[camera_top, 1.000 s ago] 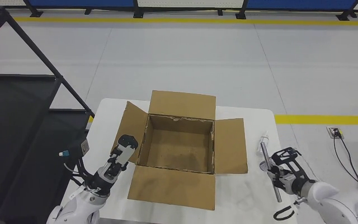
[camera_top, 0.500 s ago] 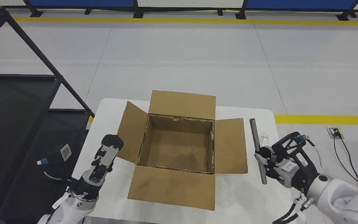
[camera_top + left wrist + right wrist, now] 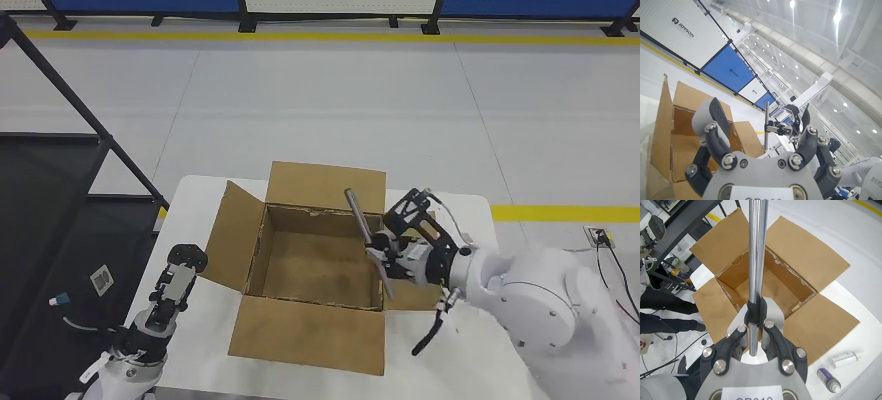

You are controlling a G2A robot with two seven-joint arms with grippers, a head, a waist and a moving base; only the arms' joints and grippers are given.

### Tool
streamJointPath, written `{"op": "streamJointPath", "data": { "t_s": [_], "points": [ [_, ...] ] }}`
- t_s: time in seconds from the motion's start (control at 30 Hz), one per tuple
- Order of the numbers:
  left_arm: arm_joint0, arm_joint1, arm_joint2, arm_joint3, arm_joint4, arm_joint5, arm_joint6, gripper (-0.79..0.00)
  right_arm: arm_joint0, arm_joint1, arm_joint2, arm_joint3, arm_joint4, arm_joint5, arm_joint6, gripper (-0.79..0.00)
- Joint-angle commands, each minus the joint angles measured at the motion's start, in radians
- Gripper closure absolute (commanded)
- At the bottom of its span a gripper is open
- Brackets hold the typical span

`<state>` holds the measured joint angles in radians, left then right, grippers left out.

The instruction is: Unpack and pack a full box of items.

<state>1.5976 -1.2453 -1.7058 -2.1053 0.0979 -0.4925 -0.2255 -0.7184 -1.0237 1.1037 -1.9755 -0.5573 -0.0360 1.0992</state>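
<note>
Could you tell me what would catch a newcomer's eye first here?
The shiny metal rod, clamped in the right hand over the open, empty cardboard box. The left hand hangs open beside the box's left flap.

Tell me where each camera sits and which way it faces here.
Top view: above the arms, looking down on the table, open box, left gripper and right gripper.
Left wrist view: on the left wrist, tilted upward past its open fingers towards box and ceiling.
Right wrist view: on the right wrist, looking down past its fingers, shut on the metal rod, into the box.
Shared: all three show the box and the metal rod.
</note>
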Motion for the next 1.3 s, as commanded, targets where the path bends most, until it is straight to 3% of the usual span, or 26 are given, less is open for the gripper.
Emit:
{"op": "streamJointPath", "data": {
  "t_s": [0.0,0.23,0.83,0.93,1.07,1.27],
  "points": [
    [0.0,0.0,0.0,0.0,0.0,0.0,0.0,-0.785,0.088,-0.022,-0.103,0.069,0.0,0.027,-0.017,0.0],
    [0.0,0.0,0.0,0.0,0.0,0.0,0.0,-0.785,0.279,-0.105,-0.326,0.28,0.022,0.116,-0.097,0.0],
    [0.0,0.0,0.0,0.0,0.0,0.0,0.0,-0.785,0.279,-0.105,-0.326,0.28,0.022,0.116,-0.097,0.0],
    [-0.006,-0.001,0.015,-0.01,-0.005,0.037,0.004,-0.785,0.266,-0.115,-0.333,0.347,0.082,0.056,-0.151,0.0],
    [-0.019,-0.002,0.013,-0.01,0.01,0.095,0.038,-0.785,0.356,-0.166,-0.427,0.523,0.132,0.004,-0.162,0.0],
    [0.001,-0.007,-0.056,0.001,-0.052,0.145,0.14,-0.785,0.498,-0.286,-0.608,0.8,0.193,-0.078,-0.148,0.0]
  ]
}}
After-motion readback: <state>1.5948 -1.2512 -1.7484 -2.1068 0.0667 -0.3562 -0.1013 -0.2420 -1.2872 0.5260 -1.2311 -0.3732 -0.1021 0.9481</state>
